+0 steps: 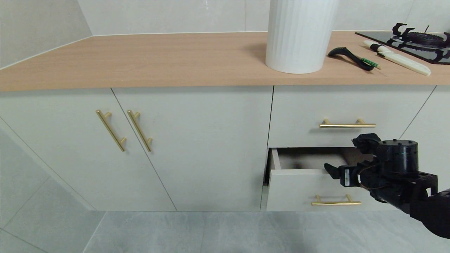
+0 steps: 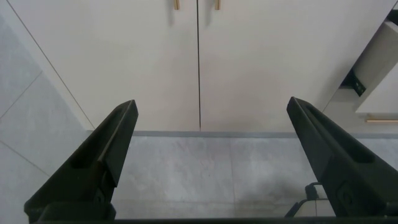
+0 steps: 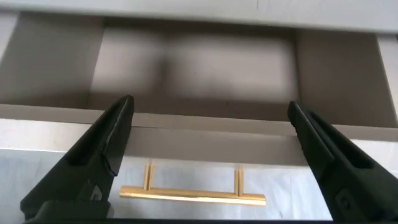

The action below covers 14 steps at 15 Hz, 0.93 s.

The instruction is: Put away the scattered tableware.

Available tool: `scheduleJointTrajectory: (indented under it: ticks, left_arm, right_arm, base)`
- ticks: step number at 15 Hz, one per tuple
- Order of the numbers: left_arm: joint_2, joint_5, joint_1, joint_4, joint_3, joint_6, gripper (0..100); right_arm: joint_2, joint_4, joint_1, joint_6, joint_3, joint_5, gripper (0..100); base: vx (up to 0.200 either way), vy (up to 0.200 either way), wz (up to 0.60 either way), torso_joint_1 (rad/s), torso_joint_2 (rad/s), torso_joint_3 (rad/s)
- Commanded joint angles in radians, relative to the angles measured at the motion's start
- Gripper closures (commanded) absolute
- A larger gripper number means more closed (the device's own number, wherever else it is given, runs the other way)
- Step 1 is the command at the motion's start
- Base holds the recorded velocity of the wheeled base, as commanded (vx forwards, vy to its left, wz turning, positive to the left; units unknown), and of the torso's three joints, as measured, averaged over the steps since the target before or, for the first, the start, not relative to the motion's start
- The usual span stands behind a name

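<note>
On the wooden counter point(image 1: 158, 59), at the right, lie a black-handled utensil point(image 1: 349, 56), a small green-handled piece point(image 1: 371, 63) and a white knife point(image 1: 400, 58). Below them the lower drawer point(image 1: 302, 182) stands pulled out. Its inside point(image 3: 199, 68) looks bare. My right gripper point(image 1: 339, 154) hovers just in front of the drawer's opening, open and holding nothing, and the right wrist view has it point(image 3: 210, 106) facing into the drawer. My left gripper point(image 2: 211, 104) is open and empty, low down and facing the cabinet doors point(image 2: 199, 62).
A tall white ribbed container point(image 1: 299, 35) stands on the counter left of the utensils. A black stove point(image 1: 418, 42) sits at the far right. Gold handles mark the top drawer point(image 1: 347, 124), the lower drawer point(image 3: 193, 196) and the two doors point(image 1: 124, 130). Grey tiled floor point(image 1: 175, 232) lies below.
</note>
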Motion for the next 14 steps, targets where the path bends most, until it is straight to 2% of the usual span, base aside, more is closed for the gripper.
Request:
scheduleJointTrajectory:
  ticks: [1, 5, 10, 14]
  left_arm:
    - [0.001, 0.001, 0.000, 0.000, 0.000, 0.000, 0]
    - [0.001, 0.001, 0.000, 0.000, 0.000, -0.001, 0]
    - [0.001, 0.001, 0.000, 0.000, 0.000, 0.000, 0]
    - [0.001, 0.001, 0.000, 0.000, 0.000, -0.001, 0]
  right_arm:
    - [-0.048, 0.037, 0.000, -0.005, -0.002, 0.001, 0]
    - [-0.117, 0.175, 0.002, -0.040, -0.005, 0.023, 0]
    - [-0.243, 0.502, 0.027, -0.068, -0.048, 0.081, 0]
    - [-0.296, 0.681, 0.050, -0.129, -0.060, 0.081, 0]
  base:
    - [0.000, 0.000, 0.00, 0.000, 0.00, 0.000]
    - [0.000, 0.000, 0.00, 0.000, 0.00, 0.000]
    - [0.000, 0.000, 0.00, 0.000, 0.00, 0.000]
    - [0.000, 0.000, 0.00, 0.000, 0.00, 0.000]
